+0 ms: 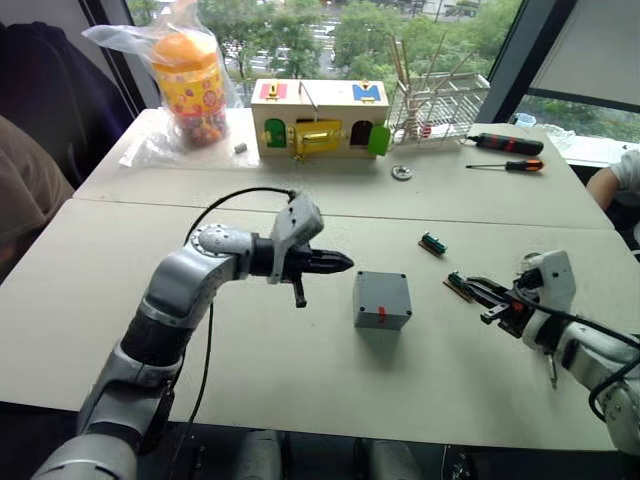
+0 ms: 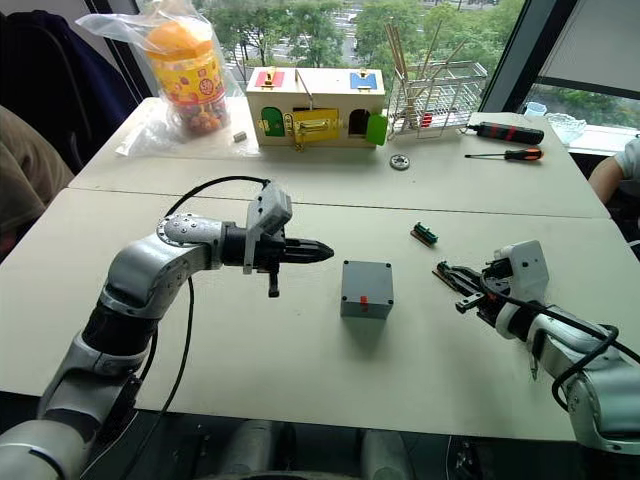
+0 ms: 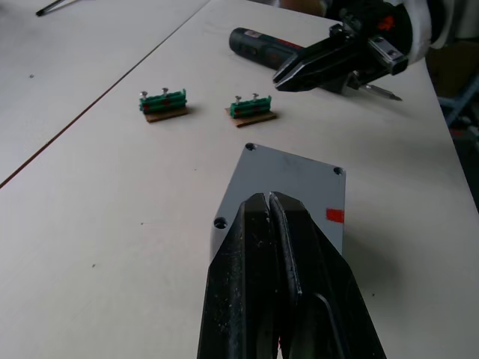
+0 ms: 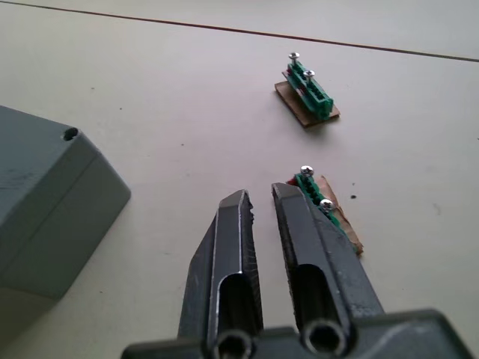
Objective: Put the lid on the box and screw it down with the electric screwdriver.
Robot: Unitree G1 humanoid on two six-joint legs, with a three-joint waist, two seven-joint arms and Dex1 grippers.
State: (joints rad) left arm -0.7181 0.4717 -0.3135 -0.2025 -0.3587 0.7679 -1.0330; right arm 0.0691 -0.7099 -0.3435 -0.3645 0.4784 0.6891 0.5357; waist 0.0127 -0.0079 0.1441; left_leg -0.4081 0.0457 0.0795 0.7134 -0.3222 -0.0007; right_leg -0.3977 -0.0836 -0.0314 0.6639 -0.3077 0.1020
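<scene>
At the far left of the bench stands a bagged yellow and orange jar. My left hand hovers above the bench with its fingers pressed together and empty, pointing at the box, which sits just beside the fingertips. The box stands near the middle of the bench with the lid already on top of it, corner screw holes showing and a small red mark on the side facing me. Behind it, on the far bench, is a wooden box with coloured doors, then a wire rack and two hand screwdrivers. To the right of the box lie two small green terminal blocks on brown bases, well apart from each other. My right hand is low over the bench, its fingers slightly apart and holding nothing, with the nearer terminal block just beside one fingertip. From my left wrist, the electric screwdriver lies on the bench behind my right hand.
</scene>
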